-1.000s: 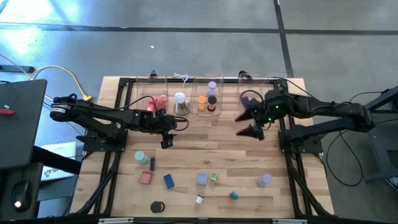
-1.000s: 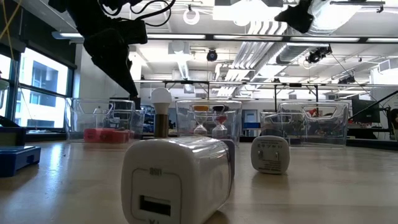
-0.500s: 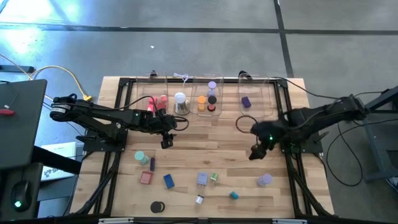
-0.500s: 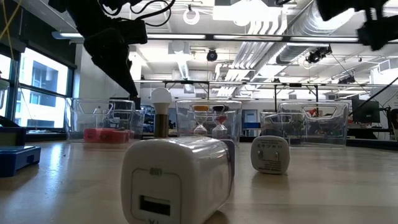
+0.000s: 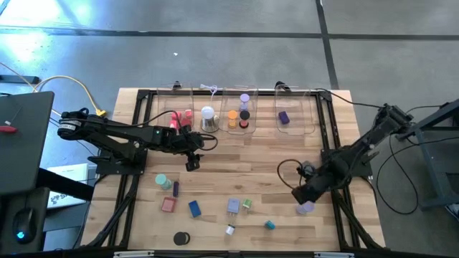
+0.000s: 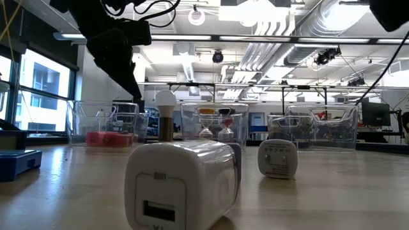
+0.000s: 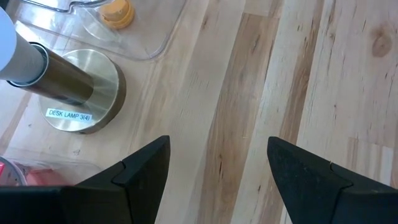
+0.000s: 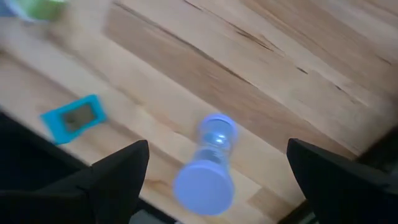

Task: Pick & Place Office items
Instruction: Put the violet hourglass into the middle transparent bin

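**Right tool poised over the purple hourglass**

The right tool (image 5: 300, 195) hung with fingers spread above a purple hourglass (image 8: 211, 165) standing on the tabletop (image 5: 244, 161) near its right front corner. Judged step: approach before grasp. Next it needed lowering astride the piece, then closing. The left tool (image 5: 192, 163), also spread, waited near the desk lamp (image 7: 68, 84).

Surface (image 7: 323, 74): pale wood planks w/ visible grain, smooth, low sheen. Desk lamp base (image 7: 84, 93): brushed metal, brassy-silver, w/ paper-look label; stem darker metal, satin. Bins (image 5: 237, 111): clear glossy plastic. Purple hourglass (image 8: 208, 165): smooth plastic caps, transparent middle. Teal piece (image 8: 73, 117): matt plastic. White charger block (image 6: 182, 182): glossy plastic. Left hand (image 7: 214, 180) fingers (image 7: 308, 171): matt black plastic. Floor (image 5: 215, 43): grey, dull concrete look.
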Controlling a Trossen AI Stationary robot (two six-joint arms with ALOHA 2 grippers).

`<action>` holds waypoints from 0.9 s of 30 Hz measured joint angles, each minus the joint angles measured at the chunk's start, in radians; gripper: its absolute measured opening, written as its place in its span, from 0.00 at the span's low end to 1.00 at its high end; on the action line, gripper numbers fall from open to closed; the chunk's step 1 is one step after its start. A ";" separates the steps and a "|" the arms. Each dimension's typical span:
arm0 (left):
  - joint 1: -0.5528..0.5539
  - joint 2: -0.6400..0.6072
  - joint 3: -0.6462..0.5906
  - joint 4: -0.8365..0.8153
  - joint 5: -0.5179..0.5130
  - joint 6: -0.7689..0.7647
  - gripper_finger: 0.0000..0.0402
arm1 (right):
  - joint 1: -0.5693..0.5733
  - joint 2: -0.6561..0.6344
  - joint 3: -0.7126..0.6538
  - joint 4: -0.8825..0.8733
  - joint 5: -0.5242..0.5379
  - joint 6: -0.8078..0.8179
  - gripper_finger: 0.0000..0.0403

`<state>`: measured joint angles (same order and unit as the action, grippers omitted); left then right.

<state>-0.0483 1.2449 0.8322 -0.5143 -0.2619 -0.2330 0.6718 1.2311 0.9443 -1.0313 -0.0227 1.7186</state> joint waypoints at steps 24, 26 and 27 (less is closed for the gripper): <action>0.000 0.000 0.000 0.007 0.000 -0.015 0.65 | 0.084 0.188 0.000 0.062 -0.076 0.023 0.92; 0.000 0.000 0.000 0.007 0.000 -0.015 0.65 | 0.094 0.205 0.000 0.079 -0.084 0.020 0.92; 0.000 0.000 0.000 0.007 0.000 -0.015 0.65 | 0.097 0.214 0.000 0.086 -0.083 0.015 0.92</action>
<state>-0.0483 1.2450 0.8322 -0.5068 -0.2619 -0.2478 0.7692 1.4448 0.9443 -0.9450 -0.1059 1.7339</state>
